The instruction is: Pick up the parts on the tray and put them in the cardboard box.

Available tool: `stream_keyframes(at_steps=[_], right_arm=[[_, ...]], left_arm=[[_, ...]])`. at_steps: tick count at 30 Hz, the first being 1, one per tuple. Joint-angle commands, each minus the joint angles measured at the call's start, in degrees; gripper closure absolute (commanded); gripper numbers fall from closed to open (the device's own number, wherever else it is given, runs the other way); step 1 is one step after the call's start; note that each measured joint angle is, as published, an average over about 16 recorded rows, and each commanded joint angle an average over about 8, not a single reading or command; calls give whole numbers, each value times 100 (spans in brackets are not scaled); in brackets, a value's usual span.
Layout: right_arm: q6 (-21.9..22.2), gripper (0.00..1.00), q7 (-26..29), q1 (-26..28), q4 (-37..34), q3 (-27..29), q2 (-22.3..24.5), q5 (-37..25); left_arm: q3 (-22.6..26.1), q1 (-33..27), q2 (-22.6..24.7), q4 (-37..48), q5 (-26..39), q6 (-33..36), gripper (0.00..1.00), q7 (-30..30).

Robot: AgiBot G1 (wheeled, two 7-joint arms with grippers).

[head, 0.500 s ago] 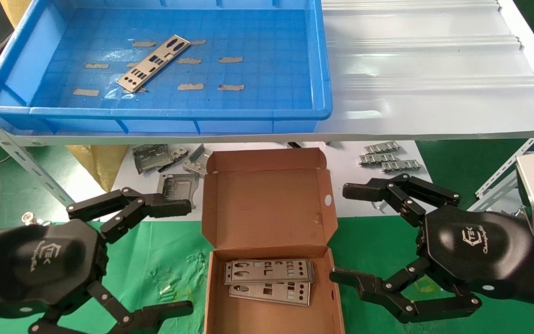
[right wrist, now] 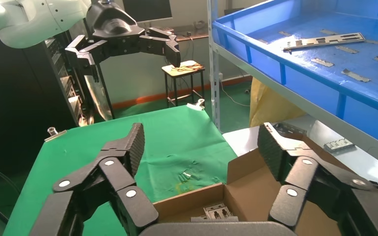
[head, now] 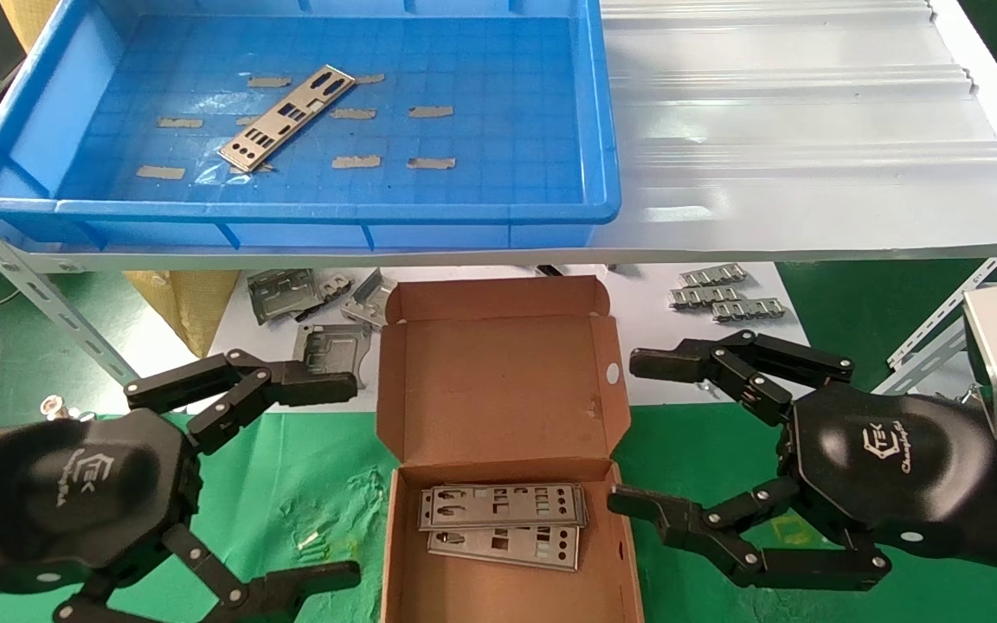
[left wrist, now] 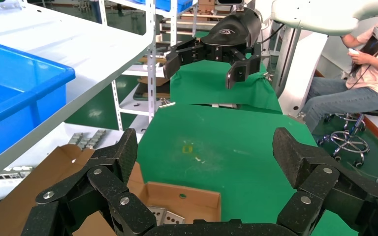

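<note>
The white corrugated sheet spans the shelf, and on its left half sits the tray, a blue bin with tan tape strips on its gridded floor. One part lies diagonally in the tray, left of centre. Below the shelf, the cardboard box stands open on the green mat with its flap tipped back; three more parts lie stacked inside (the upper ones overlap the lower). The left gripper hovers just left of the box, jaws spread wide and empty. The right gripper hovers just right of it, jaws likewise spread, holding nothing. Grey brackets and ridged strips lie behind the box.
</note>
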Motion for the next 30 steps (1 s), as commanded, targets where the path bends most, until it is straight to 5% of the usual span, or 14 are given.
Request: stream_keyframes(at_steps=[1, 25, 30], right_arm=[[0, 100, 0, 0, 0, 0, 0, 0], [0, 100, 0, 0, 0, 0, 0, 0], [0, 100, 0, 0, 0, 0, 0, 0]], left_arm=[[0, 0, 0, 0, 0, 0, 0, 0], [-6, -19, -1, -2, 5, -8, 0, 4], [5, -483, 81, 106, 172, -140, 0, -83]])
